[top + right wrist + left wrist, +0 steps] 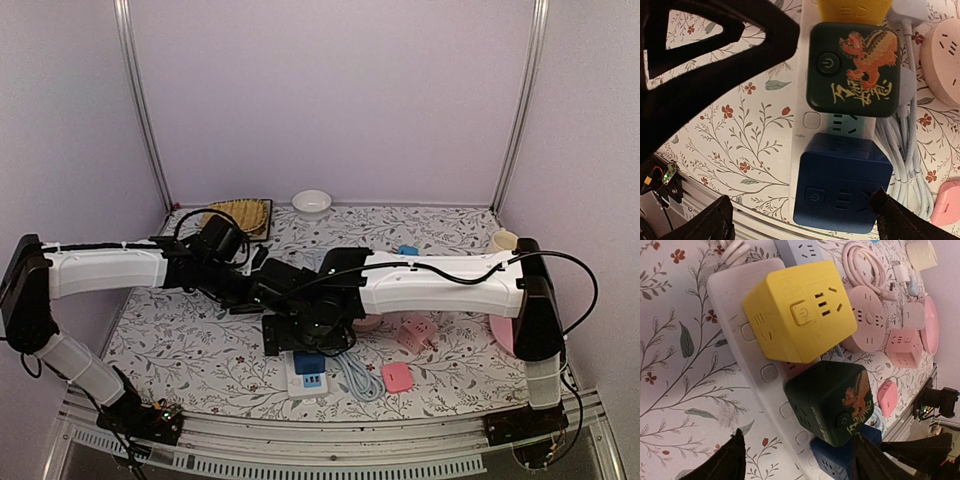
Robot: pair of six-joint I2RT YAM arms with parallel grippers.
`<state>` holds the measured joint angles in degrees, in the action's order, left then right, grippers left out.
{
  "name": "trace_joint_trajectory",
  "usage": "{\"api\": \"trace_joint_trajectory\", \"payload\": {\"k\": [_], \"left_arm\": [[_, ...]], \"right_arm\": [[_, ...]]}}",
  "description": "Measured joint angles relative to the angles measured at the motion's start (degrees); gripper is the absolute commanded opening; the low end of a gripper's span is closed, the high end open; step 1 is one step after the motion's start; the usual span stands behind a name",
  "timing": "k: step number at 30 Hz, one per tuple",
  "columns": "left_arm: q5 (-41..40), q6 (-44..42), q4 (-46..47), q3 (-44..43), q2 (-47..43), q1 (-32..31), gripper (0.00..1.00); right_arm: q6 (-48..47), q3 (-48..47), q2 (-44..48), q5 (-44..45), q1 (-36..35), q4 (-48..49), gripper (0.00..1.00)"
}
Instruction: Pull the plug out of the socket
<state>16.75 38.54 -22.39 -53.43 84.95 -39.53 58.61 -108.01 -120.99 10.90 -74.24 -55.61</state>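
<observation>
Right wrist view: my right gripper (800, 210) hangs spread over the blue cube plug (842, 185), seated at the near end of the white power strip (801, 120). My left gripper (799, 442), also spread, hangs short of the dark green cube (827, 402). Approach step, I judge; next: lower, pinch, pull straight up.

The left arm (105, 272) and right arm (440, 285) have white shells between black joints. A black cable (465, 279) runs along the right one. Black bases (150, 420); plain black wedge-shaped fingers (710, 225).
</observation>
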Motion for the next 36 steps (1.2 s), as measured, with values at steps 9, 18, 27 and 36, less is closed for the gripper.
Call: {"api": "trace_joint_trajectory", "payload": {"k": [9,18,27,36], "left_arm": [[2.7,-1.9,3.3,0.6,1.6,0.1,0.72],[3.9,-1.9,4.9,2.9,3.3,0.1,0.72],[5.3,-1.9,6.4,3.5,4.0,0.2,0.72],[6.7,-2.6,6.7,2.7,5.1,0.2,0.72]], "right_arm": [[4.9,-0.1,-0.2,1.2,0.0,-6.3,0.97],[5.3,-0.1,-3.1,0.7,0.0,-6.3,0.9],[4.9,0.1,-4.2,0.7,0.0,-5.7,0.78],[4.6,0.1,-4.2,0.8,0.7,-4.3,0.74]]}}
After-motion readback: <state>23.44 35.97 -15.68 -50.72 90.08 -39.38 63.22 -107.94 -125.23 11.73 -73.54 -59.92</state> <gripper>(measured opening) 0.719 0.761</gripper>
